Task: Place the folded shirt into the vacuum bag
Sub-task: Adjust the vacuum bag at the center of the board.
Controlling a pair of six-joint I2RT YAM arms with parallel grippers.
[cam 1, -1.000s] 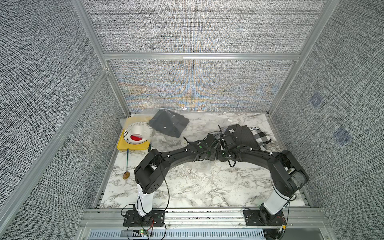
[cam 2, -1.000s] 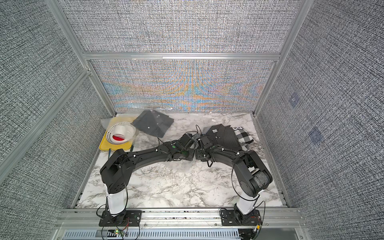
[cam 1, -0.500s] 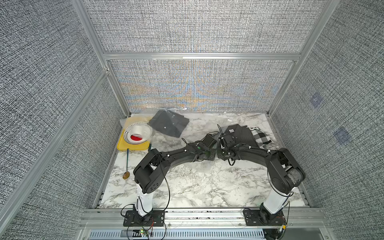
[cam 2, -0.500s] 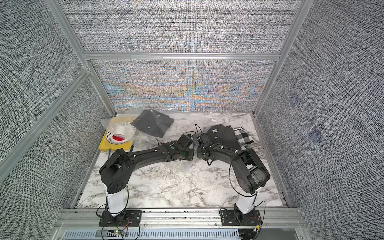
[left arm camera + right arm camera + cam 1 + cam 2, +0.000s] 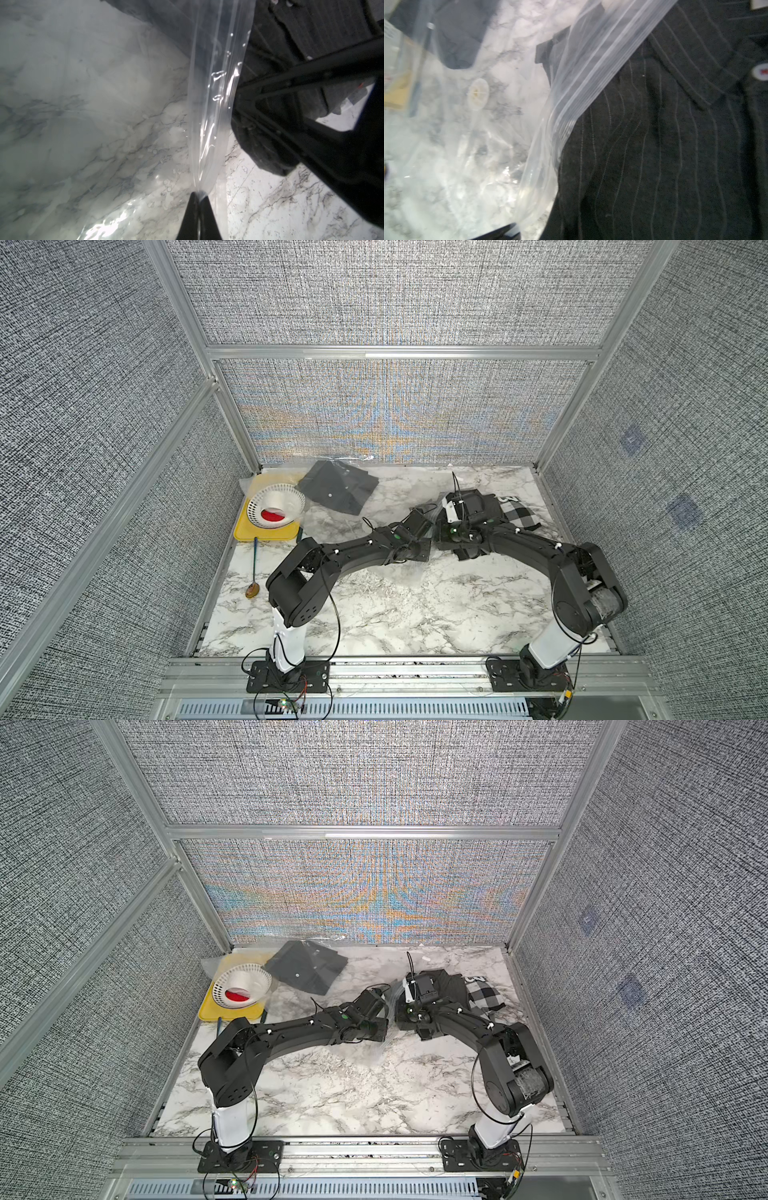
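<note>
The clear, crinkly plastic vacuum bag [image 5: 212, 104] is spread over the white marble bench [image 5: 415, 614]. Its ribbed zip rim is brought up against the dark, pinstriped folded shirt [image 5: 664, 145], which lies at the far right of the bench, outside the bag and beside a black-and-white checked cloth [image 5: 521, 516]. The rim is pinched between the tips of the left gripper [image 5: 198, 196], which is fully closed on a thin fold of the plastic. The film is pulled taut away from that pinch, presumably so that one lip of the mouth is lifted off the bench. The right gripper [image 5: 510, 229] is closed as well. The zip band is seen to run down to it across the shirt's edge, so it is judged to be clamped on the other lip, though the contact itself is cut off at the picture's edge. With both lips held, the mouth can be parted facing the shirt. The bag's round white valve disc [image 5: 478, 96] is seen further in. In both top views the arms are stretched low and forward, elbows bent outward, and the wrists are brought close together just in front of the shirt.
</note>
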